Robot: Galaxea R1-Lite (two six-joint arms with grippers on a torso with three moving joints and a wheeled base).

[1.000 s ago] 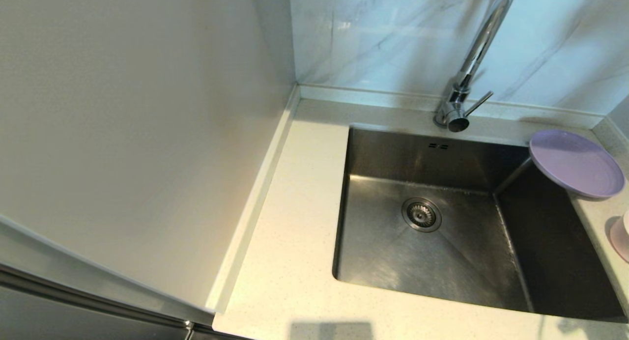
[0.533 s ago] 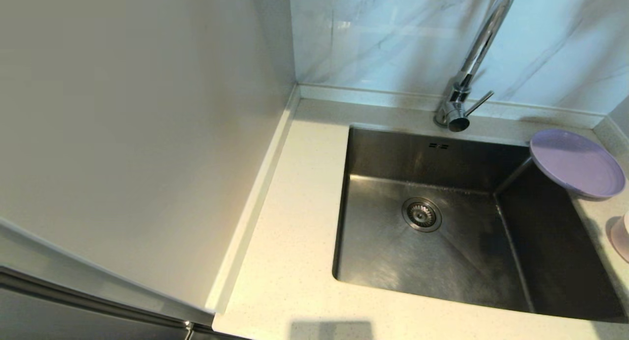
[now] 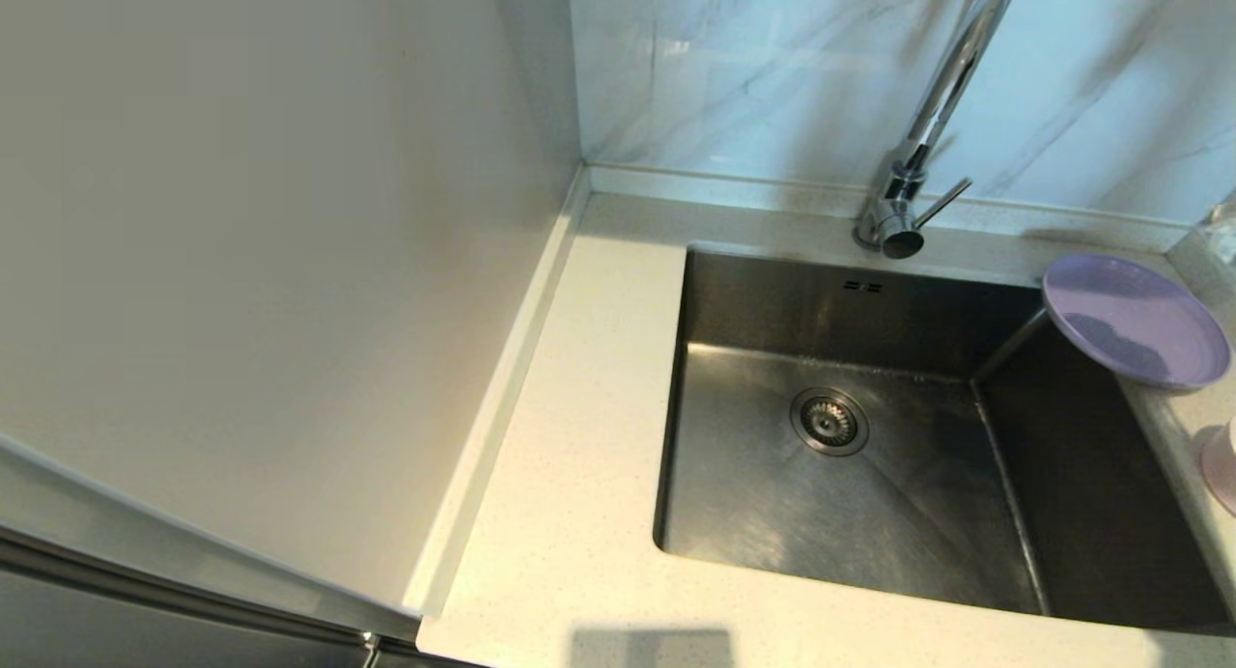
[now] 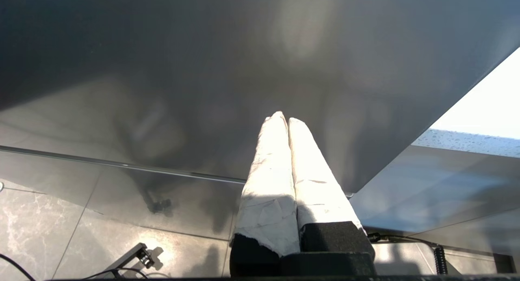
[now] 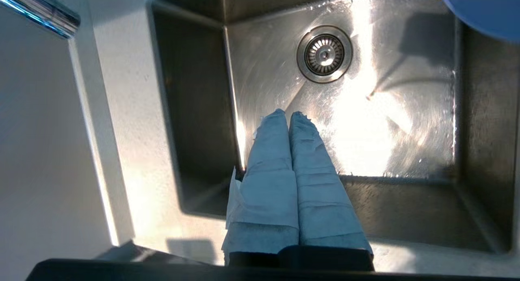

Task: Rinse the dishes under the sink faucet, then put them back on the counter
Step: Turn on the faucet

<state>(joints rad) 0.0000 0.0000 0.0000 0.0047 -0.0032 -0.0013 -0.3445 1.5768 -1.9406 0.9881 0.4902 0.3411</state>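
Sitting on the tabletop (image 3: 579,514) at the sink's (image 3: 850,494) far right corner, the purple plate (image 3: 1135,320) overhangs the basin, the pink bowl (image 3: 1221,465) just beside it, while the right claw (image 5: 289,115) hangs pinched tight over the basin, and the left claw (image 4: 283,117), likewise pressed together, idles below.

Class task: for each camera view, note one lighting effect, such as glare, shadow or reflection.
Head view: a dark shadow lies across the purple plate. Right wrist view: strong glare whitens the sink floor beyond the shut right end effector. Left wrist view: sunlit left end effector against a dim panel.
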